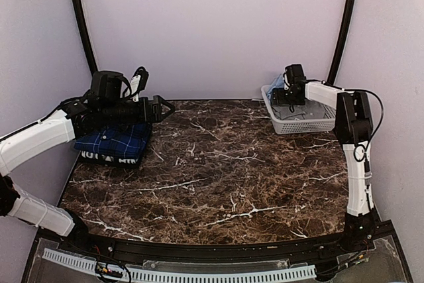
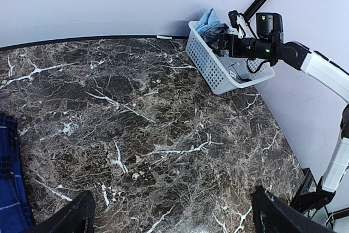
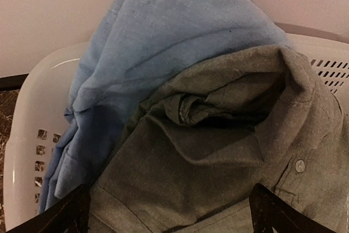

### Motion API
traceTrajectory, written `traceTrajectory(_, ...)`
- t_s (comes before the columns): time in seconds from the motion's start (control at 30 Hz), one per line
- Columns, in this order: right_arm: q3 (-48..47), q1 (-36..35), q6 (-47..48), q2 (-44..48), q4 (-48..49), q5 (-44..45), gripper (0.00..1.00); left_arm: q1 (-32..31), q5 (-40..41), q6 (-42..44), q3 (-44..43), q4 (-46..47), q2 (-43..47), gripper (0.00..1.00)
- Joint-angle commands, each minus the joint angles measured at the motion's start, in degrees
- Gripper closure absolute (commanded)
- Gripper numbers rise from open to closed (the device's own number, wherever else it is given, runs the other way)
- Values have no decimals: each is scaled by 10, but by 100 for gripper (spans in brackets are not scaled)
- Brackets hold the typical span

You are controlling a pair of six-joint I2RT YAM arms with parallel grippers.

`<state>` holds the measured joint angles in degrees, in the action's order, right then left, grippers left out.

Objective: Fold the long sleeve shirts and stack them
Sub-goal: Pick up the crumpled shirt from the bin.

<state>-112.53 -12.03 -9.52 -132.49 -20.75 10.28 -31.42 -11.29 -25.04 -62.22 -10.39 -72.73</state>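
The navy plaid shirt lies folded at the table's left edge; its edge shows in the left wrist view. My left gripper hovers open and empty just right of it, above the marble. The grey shirt and the light blue shirt lie crumpled in the white basket at the back right. My right gripper is open over the basket, its fingertips spread just above the grey shirt's collar, holding nothing.
The dark marble table spreads between the arms. The basket also shows in the left wrist view, with the right arm reaching into it. Purple walls close in at the back and sides.
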Motion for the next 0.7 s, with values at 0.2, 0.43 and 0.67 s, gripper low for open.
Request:
traceTrajectory(0.2, -103, 10, 8, -112, -55, 1, 5, -2, 15, 15, -19, -17, 10, 1)
traceTrajectory(0.43, -55, 18, -15, -91, -40, -14, 58, -2, 13, 13, -20, -17, 5, 1)
traceTrajectory(0.67, -50, 19, -18, -29, -21, 2, 100, -2, 10, 9, -22, -16, 6, 1)
